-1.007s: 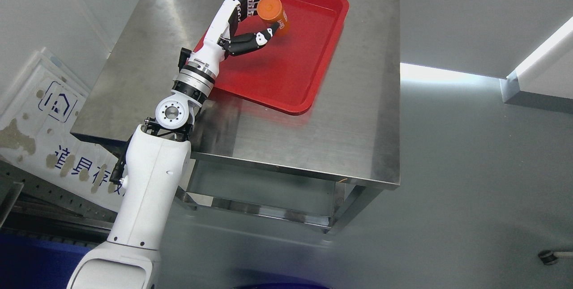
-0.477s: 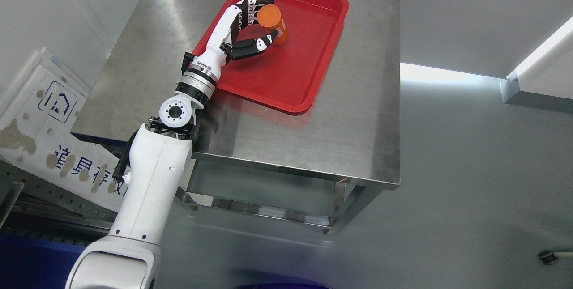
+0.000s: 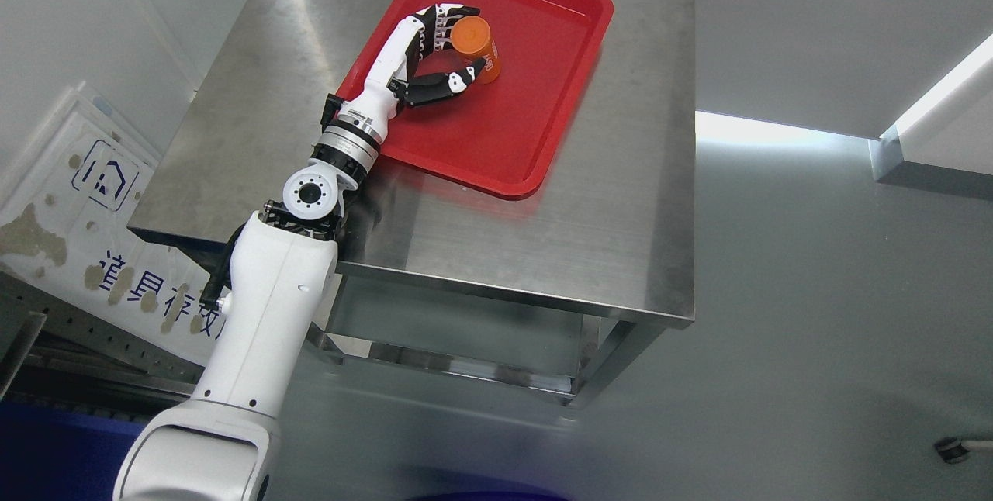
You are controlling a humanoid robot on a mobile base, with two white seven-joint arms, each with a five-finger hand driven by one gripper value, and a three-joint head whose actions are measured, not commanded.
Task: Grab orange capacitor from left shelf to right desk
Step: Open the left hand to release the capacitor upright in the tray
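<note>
An orange cylindrical capacitor [image 3: 475,42] stands slightly tilted in the upper left part of a red tray [image 3: 521,129]. The tray lies on a stainless steel table [image 3: 535,245]. My left hand [image 3: 470,39] reaches in from the lower left and is shut on the capacitor. Its fingers [image 3: 441,19] curl over the top and the thumb [image 3: 454,83] presses against the lower side. Whether the capacitor's base touches the tray floor I cannot tell. My right arm is out of view.
A white board with blue print [image 3: 85,206] leans at the left beside the table. Grey floor [image 3: 838,291] spreads to the right of the table. A white ledge [image 3: 939,129] shows at the far right edge.
My left hand has come down and slightly back toward the tray floor with the capacitor still in it. The whole picture has shifted a little, so the camera moved too.
</note>
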